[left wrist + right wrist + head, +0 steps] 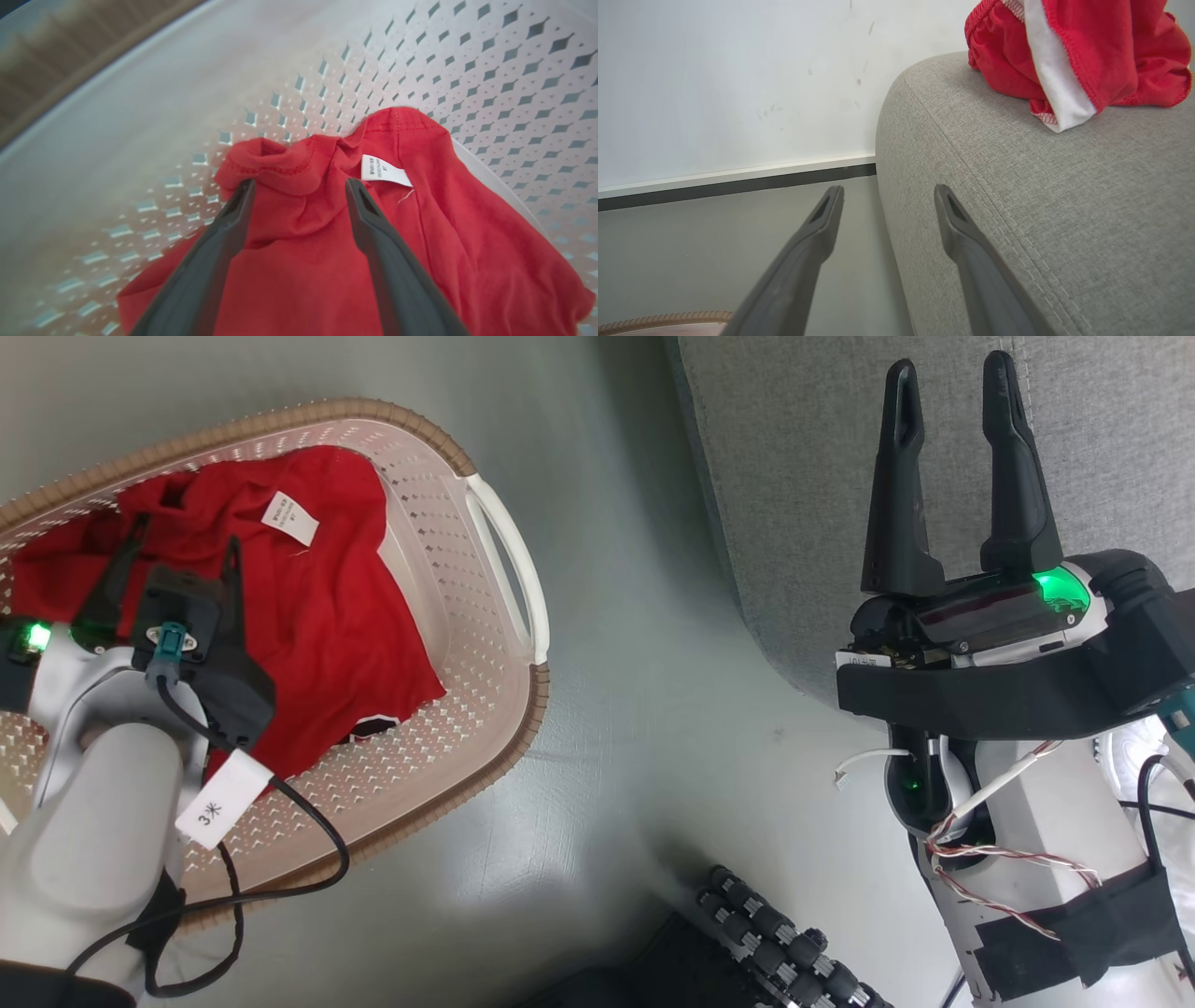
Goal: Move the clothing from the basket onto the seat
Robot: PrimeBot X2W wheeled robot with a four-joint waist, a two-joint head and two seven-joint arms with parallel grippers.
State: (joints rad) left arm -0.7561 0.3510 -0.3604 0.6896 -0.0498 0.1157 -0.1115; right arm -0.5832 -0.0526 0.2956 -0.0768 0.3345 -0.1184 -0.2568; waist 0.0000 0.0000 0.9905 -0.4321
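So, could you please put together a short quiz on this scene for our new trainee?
1. True or false: the left gripper is open over the red shirt in the basket.
2. Where does the white-trimmed red garment lie? A) in the basket B) on the seat C) on the floor
3. Fill in: the right gripper, by the seat's edge, is ___ and holds nothing.

Key: 1 true; 2 B; 3 open.
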